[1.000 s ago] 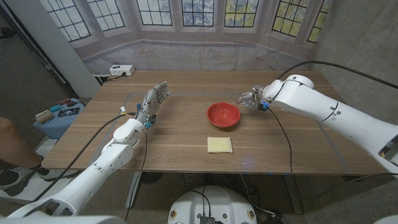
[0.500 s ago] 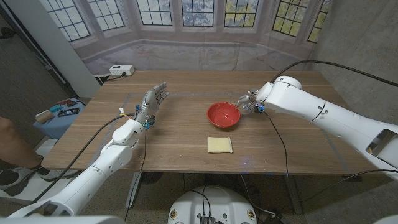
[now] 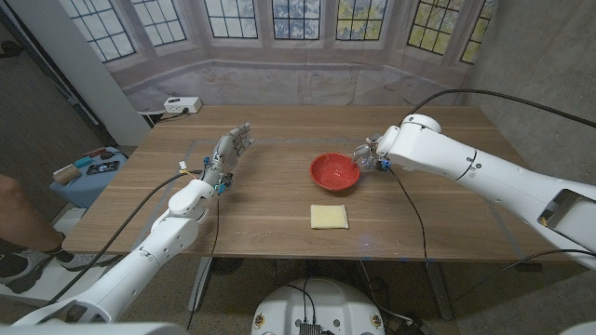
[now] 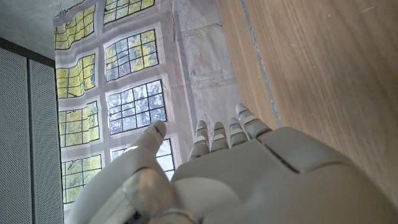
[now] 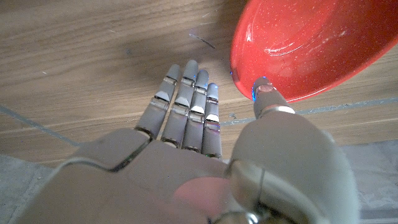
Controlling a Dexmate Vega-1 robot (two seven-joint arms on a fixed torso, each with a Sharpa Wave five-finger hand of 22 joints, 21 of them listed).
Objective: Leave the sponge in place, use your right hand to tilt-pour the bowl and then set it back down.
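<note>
Red speckled plastic bowl (image 3: 334, 172) sits mid-desk, flat yellow sponge (image 3: 329, 217) just near of it, apart. My right hand (image 3: 370, 153) is at the bowl's right rim: thumb tip touching the rim, fingers (image 5: 186, 102) straight, together, outside the bowl, nothing gripped yet. Positioned for a rim pinch, I judge. Left hand (image 3: 230, 152) parked far-left, fingers apart, empty.

A wooden table (image 3: 270, 214) is standing in front of a big backdrop (image 3: 279, 56) showing windows and trees. A white power strip (image 3: 182, 104) is lying near the table's far left corner. A grey wall (image 3: 531, 56) is rising at the right.
</note>
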